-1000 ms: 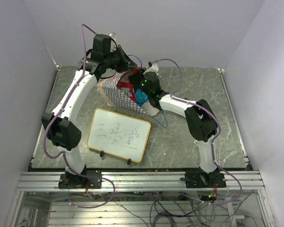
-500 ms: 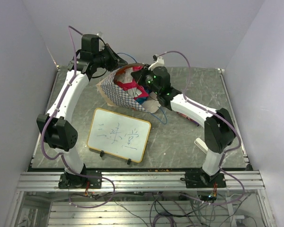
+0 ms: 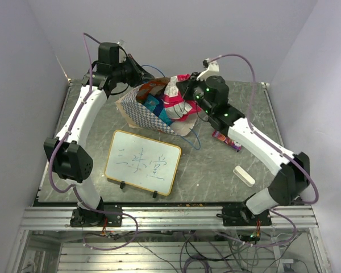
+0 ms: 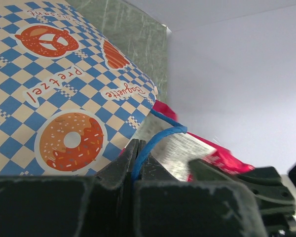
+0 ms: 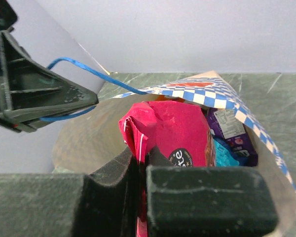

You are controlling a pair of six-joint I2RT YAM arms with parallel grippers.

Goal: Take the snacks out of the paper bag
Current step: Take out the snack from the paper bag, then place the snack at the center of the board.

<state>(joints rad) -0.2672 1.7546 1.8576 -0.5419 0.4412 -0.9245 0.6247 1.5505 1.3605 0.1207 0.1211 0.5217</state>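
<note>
Snack packet, red and white (image 3: 174, 94), gripped by the right gripper (image 3: 186, 94), whose fingers are clenched on its folded top edge, as the right wrist view shows. A second ago this gripper was deep in the mouth of the paper bag (image 3: 141, 116). It has since drawn back towards the right and risen, and the packet now stands mostly above the bag's rim. One snack looks nearly free; its far end still seems to sit at the opening.

The bag stands at the far centre of the table, tilted. Its long axis seems to run upward at a slant, closed base at the bottom and raised mouth opening rightward, towards the right arm. The held packet's long axis lines up with the gripper fingers and points back into that mouth.

The left gripper (image 4: 138, 149) is at the bag's far left, pinched shut on the blue cord handle (image 4: 160, 136), holding the mouth open. Inside remain a blue-teal packet (image 5: 224, 154) and a purple packet (image 5: 229, 127). Another small packet (image 3: 226, 140) lies on the table to the right.
</note>
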